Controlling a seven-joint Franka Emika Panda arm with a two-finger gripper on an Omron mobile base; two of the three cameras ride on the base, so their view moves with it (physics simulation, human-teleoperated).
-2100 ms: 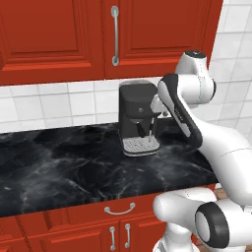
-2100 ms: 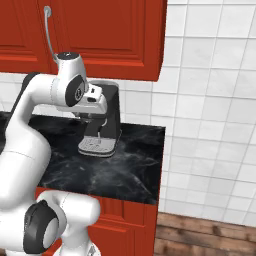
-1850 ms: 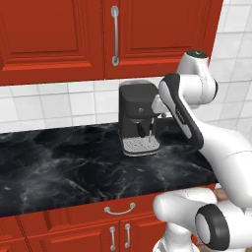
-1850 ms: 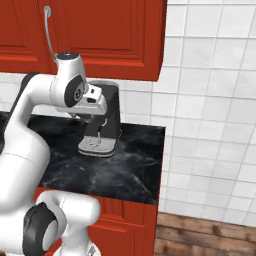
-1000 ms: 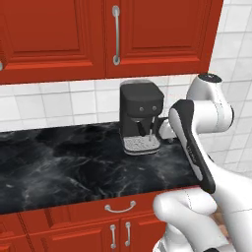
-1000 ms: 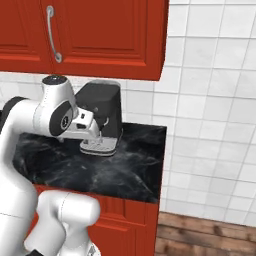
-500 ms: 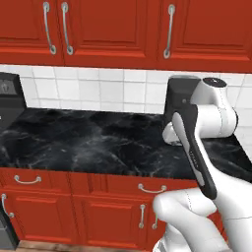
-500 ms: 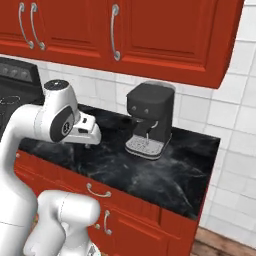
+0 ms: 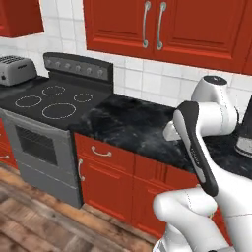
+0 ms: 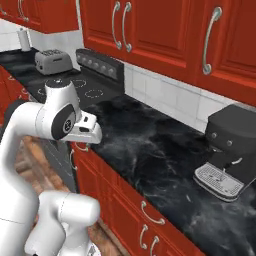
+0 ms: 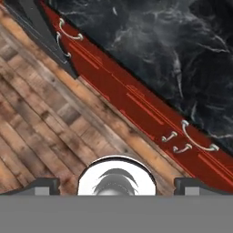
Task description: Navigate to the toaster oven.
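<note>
Where the toaster oven stood could not be told from these views. The nearest appliance of that kind was a small silver slot toaster point(image 9: 16, 69) on the far left, just beside a black stove point(image 9: 49, 98) with four ring burners and a row of knobs along its back panel. To the right of the stove ran a black marbled counter point(image 9: 133, 128) above red lower cabinets point(image 9: 113, 182), with red upper cabinets point(image 9: 197, 24) over a white tiled wall. A black coffee machine point(image 10: 232, 150) sat on the counter well to the right. The gripper point(image 11: 116, 184) hung in front of the counter's edge, pointing down at the wooden floor point(image 11: 41, 127); its two dark fingertips point(image 11: 43, 185) were spread wide apart and gripped nothing.
</note>
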